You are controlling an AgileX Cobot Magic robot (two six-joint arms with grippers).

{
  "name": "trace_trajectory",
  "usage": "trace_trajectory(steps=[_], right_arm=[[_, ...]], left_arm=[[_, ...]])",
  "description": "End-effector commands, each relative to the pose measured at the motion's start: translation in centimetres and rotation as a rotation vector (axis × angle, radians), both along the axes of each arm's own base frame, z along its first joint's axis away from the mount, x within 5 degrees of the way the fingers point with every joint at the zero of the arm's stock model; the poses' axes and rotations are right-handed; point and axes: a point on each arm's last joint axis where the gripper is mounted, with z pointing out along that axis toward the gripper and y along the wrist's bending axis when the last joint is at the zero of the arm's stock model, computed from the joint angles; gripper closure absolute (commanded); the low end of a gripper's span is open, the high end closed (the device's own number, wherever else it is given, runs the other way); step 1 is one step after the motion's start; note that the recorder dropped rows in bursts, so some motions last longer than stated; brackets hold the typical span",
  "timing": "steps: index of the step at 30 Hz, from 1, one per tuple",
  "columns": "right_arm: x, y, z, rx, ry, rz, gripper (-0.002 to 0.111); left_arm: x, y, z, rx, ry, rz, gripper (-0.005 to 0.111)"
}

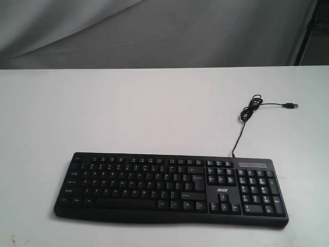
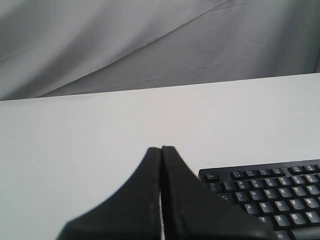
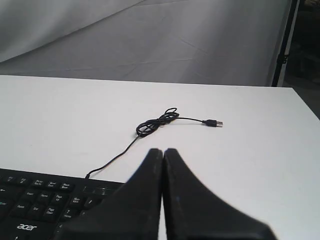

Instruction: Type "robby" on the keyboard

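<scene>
A wide black keyboard [image 1: 172, 188] with a number pad and a white acer logo lies near the front edge of the white table [image 1: 128, 113]. Its thin black cable [image 1: 245, 116] runs back to a loose coil and a USB plug [image 1: 292, 106]. No arm shows in the exterior view. In the left wrist view my left gripper [image 2: 161, 149] is shut and empty, held off the keyboard's [image 2: 270, 192] Esc corner. In the right wrist view my right gripper [image 3: 163, 151] is shut and empty, above the keyboard's [image 3: 40, 202] number-pad end, with the cable [image 3: 150, 125] and plug [image 3: 214, 123] beyond it.
A grey cloth backdrop [image 1: 154, 31] hangs behind the table. A dark stand [image 1: 313, 25] rises at the far right, past the table's edge. Small specks [image 1: 13, 240] mark the table's front left corner.
</scene>
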Motion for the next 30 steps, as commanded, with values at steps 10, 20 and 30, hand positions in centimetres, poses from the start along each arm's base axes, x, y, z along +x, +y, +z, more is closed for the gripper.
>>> trace_trajectory(steps=[10, 20, 30], right_arm=[[0.0, -0.1, 0.1, 0.012, -0.015, -0.01, 0.108], [-0.1, 0.1, 1.5, 0.07, 0.0, 0.0, 0.108], [2.2, 0.4, 12.4, 0.009, -0.043, 0.024, 0.108]], left_arm=[[0.0, 0.0, -0.1, 0.001, -0.007, -0.006, 0.107], [0.0, 0.0, -0.1, 0.001, -0.007, -0.006, 0.107], [0.0, 0.0, -0.1, 0.001, -0.007, -0.006, 0.107]])
